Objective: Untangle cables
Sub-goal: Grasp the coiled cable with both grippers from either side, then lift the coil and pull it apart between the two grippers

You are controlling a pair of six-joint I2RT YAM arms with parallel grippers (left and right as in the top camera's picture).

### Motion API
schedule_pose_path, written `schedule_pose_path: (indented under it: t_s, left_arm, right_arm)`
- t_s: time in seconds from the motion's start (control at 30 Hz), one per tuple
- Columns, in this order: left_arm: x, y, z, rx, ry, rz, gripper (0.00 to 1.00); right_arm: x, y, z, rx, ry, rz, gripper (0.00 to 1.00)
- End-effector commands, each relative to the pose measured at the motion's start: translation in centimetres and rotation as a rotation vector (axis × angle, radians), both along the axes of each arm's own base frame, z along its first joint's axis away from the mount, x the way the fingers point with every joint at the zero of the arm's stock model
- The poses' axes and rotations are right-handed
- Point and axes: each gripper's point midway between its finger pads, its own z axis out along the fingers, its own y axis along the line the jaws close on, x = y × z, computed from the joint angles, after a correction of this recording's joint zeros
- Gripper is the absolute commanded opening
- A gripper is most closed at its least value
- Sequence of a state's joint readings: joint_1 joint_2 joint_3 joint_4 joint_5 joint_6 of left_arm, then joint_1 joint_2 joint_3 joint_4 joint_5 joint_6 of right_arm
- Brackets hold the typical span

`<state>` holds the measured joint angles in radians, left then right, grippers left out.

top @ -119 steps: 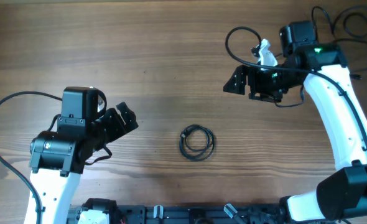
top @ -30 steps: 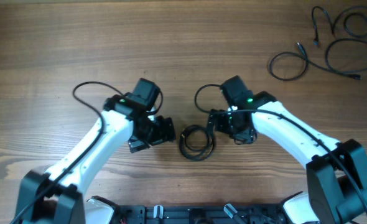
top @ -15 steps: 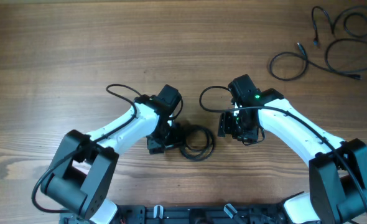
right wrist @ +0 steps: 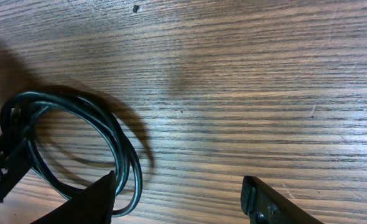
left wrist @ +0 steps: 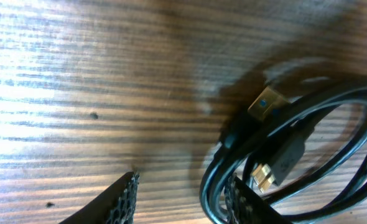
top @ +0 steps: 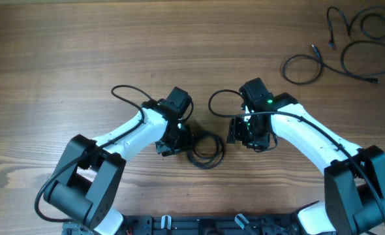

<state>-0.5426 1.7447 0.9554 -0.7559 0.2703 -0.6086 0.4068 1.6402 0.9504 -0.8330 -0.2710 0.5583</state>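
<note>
Your left gripper [left wrist: 183, 190] is spread over the left edge of the cable coil [left wrist: 218, 180], your right gripper [right wrist: 177, 183] spread beside it; grab all loops and you may pull the tangle tighter.

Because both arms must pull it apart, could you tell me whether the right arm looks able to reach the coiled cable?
Probably yes: the coiled cable lies on bare table beside the right arm, jaws open, nothing between; the left arm is at its far side.
</note>
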Motion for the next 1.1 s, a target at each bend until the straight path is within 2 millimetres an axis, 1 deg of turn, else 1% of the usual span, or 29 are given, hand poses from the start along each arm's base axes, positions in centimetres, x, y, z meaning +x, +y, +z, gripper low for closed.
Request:
schedule_pose_path:
  t_s: [0.0, 0.2, 0.27, 0.33, 0.4, 0.53, 0.63, 0.7, 0.73, 0.8, 0.83, 0.87, 0.97, 1.0, 1.07]
  left_arm:
    - [-0.1, 0.3, -0.7, 0.023, -0.002, 0.003, 0.40]
    - [-0.9, 0.7, -1.5, 0.026, 0.011, 0.003, 0.38]
    - [-0.9, 0.7, -1.5, 0.026, 0.010, 0.003, 0.31]
    - [-0.7, 0.6, -1.5, 0.022, 0.003, 0.002, 0.22]
    - [-0.5, 0.5, -1.5, 0.018, -0.003, 0.002, 0.18]
    - [-0.3, 0.4, -1.5, 0.012, -0.013, 0.002, 0.04]
    - [-0.6, -0.1, -1.2, -0.021, 0.003, -0.004, 0.04]
    - [-0.6, -1.3, -0.3, -0.085, 0.012, -0.013, 0.04]
    - [-0.5, -1.9, 0.3, -0.126, 0.006, -0.039, 0.04]
    - [-0.3, -3.4, 2.3, -0.223, -0.021, -0.093, 0.04]
    - [-0.1, -3.7, 3.1, -0.242, -0.040, -0.096, 0.04]
    - [0.2, -3.8, 4.4, -0.262, -0.077, -0.100, 0.04]
    - [0.3, -3.9, 6.7, -0.295, -0.138, -0.107, 0.04]
    - [0.4, -4.0, 7.8, -0.311, -0.168, -0.110, 0.04]
    - [0.4, -4.0, 9.2, -0.332, -0.207, -0.114, 0.04]
  right_arm:
    - [-0.4, 0.2, -0.4, 0.014, 0.023, 0.011, 0.67]
    - [-0.6, 0.6, -0.3, 0.038, 0.030, 0.019, 0.67]
    - [-0.7, 1.2, -0.1, 0.079, 0.035, 0.037, 0.66]
    - [-0.8, 1.3, 0.0, 0.085, 0.037, 0.037, 0.65]
    - [-0.8, 1.3, 0.0, 0.084, 0.037, 0.037, 0.64]
    - [-0.8, 1.3, 0.0, 0.085, 0.037, 0.037, 0.64]
    - [-0.8, 1.4, 0.0, 0.088, 0.038, 0.037, 0.64]
    - [-0.9, 1.8, 0.2, 0.115, 0.046, 0.040, 0.64]
    - [-1.0, 2.3, 0.4, 0.149, 0.048, 0.052, 0.63]
    - [-0.9, 3.6, 1.0, 0.232, 0.039, 0.088, 0.63]
    - [-0.8, 3.7, 1.1, 0.236, 0.034, 0.087, 0.63]
    - [-0.6, 3.8, 1.1, 0.237, 0.026, 0.087, 0.63]
    - [-0.5, 3.8, 1.1, 0.236, 0.020, 0.090, 0.64]
    - [-0.5, 3.8, 1.0, 0.236, 0.020, 0.091, 0.64]
    - [-0.5, 3.5, 0.9, 0.219, 0.018, 0.089, 0.59]
